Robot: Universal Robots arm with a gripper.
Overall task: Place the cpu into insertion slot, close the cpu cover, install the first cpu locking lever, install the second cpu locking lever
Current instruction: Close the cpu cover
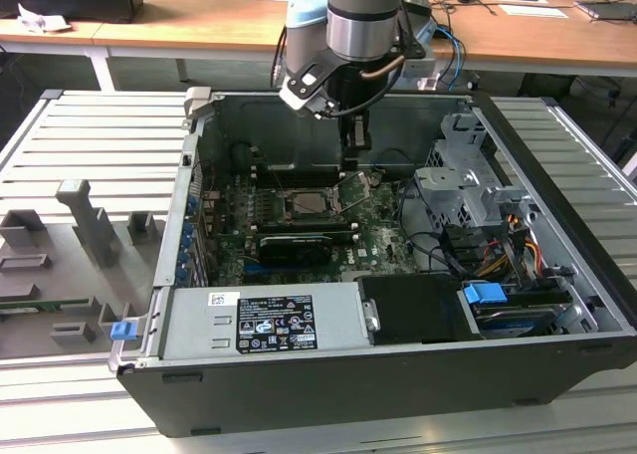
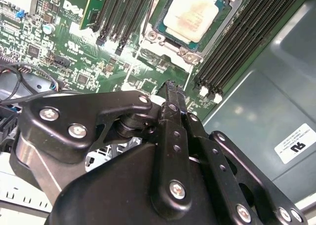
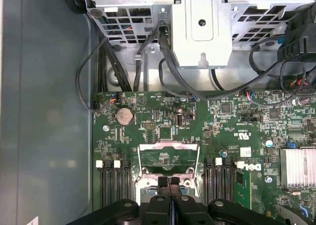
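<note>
Plenty of print about, though little I could spell out beyond "DELL" from where I stand. A black-and-white sticker (image 1: pixel 264 322), crowded with small type and marks, sits on the grey metal box (image 1: pixel 199 327), on the near side of the insertion slot (image 1: pixel 317 201) in the exterior view. White lettering (image 2: pixel 73 9) stands on the green board (image 2: pixel 49 52), just beyond the memory slots (image 2: pixel 116 13) flanking that slot. A white label (image 2: pixel 295 144) with dark marks sits on the case wall (image 2: pixel 256 101), on the slot's opposite side.
</note>
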